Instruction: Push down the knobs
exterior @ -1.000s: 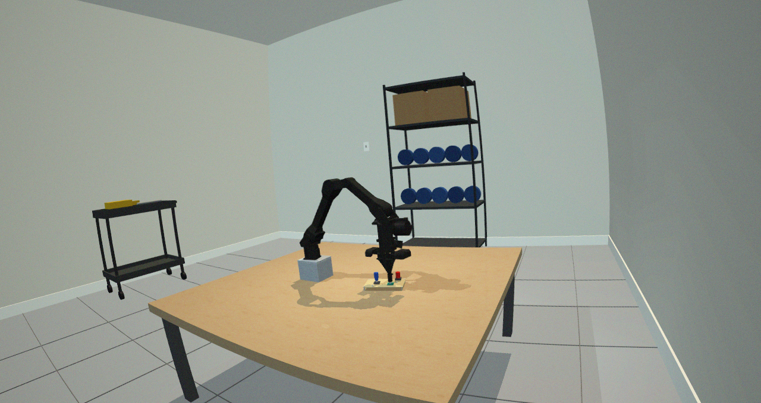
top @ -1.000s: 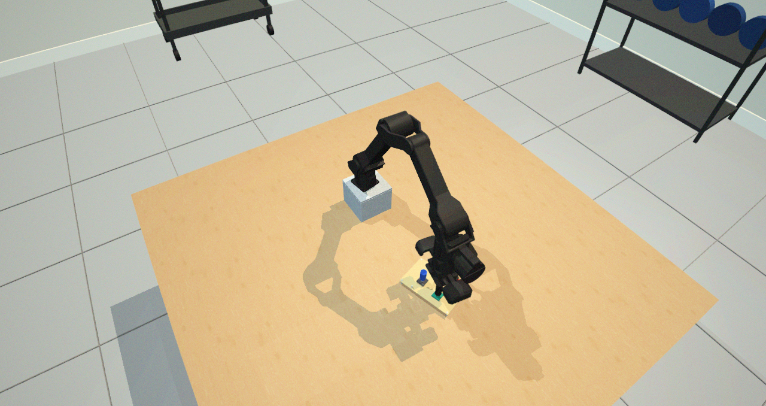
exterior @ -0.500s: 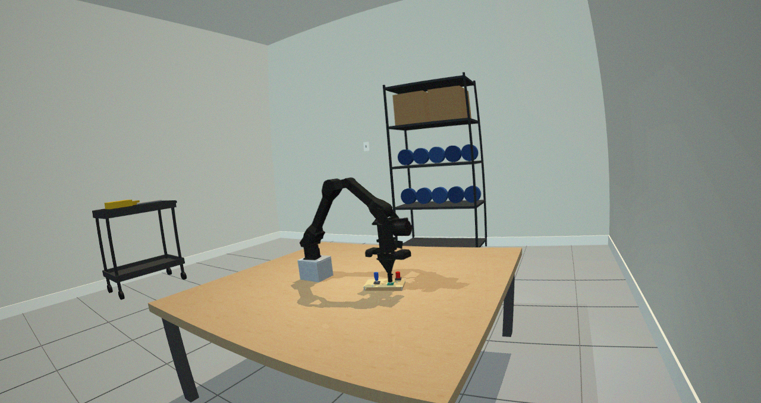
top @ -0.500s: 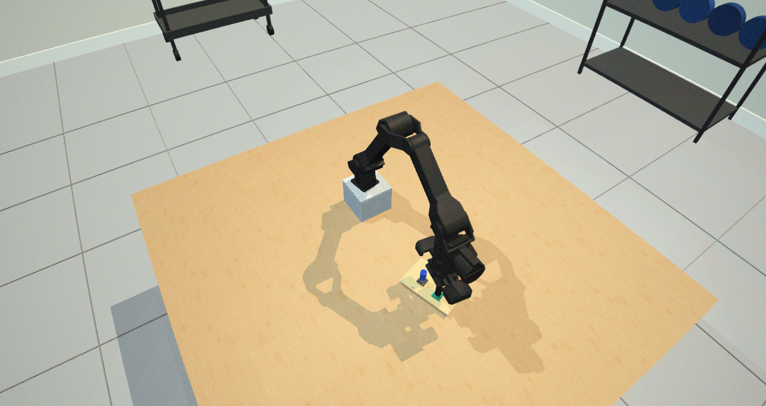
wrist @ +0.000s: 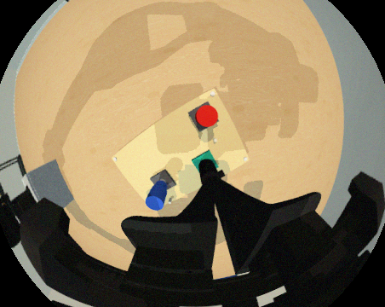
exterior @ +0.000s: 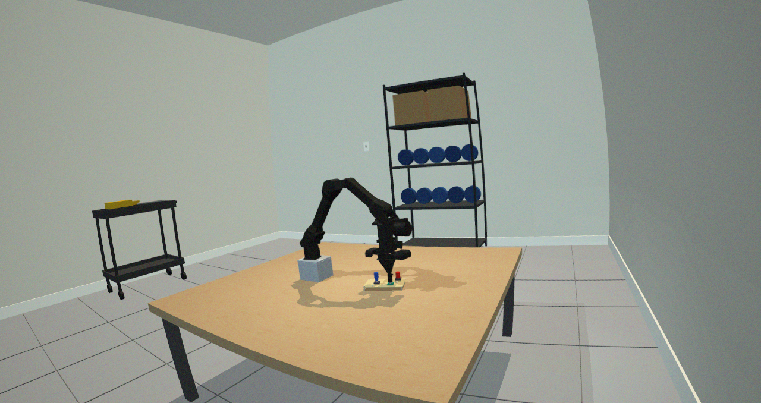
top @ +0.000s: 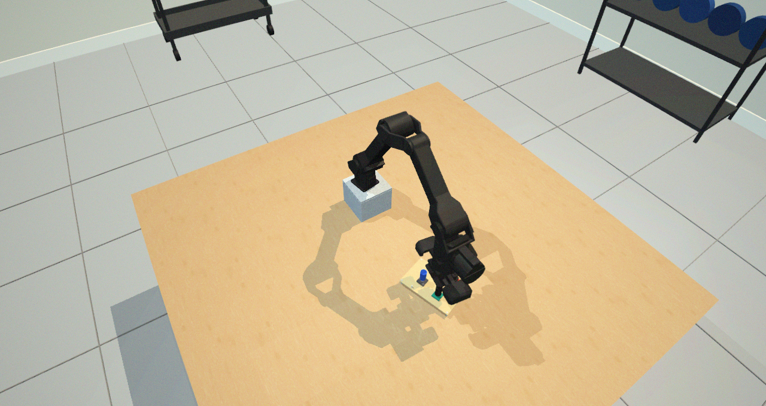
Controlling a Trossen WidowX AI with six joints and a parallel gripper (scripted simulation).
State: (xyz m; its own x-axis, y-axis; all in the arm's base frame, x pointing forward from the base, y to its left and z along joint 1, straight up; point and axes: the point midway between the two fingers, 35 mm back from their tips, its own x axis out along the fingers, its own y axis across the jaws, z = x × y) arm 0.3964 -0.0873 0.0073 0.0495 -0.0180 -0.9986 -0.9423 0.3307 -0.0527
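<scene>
While pressing: hand (wrist: 211, 172), fingers pressed together and holding nothing, tip on green part's black knob.
Board (wrist: 137, 156): near surface's middle.
Risk: off-centre push could snap the pot loose.
Blue knob (wrist: 157, 197): looks upright.
Red knob (wrist: 206, 116): untouched.

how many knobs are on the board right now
3: a blue knob near the board's left end, a red knob at the far side, and a black knob on a green base under the shut gripper tip, partly hidden.
</scene>
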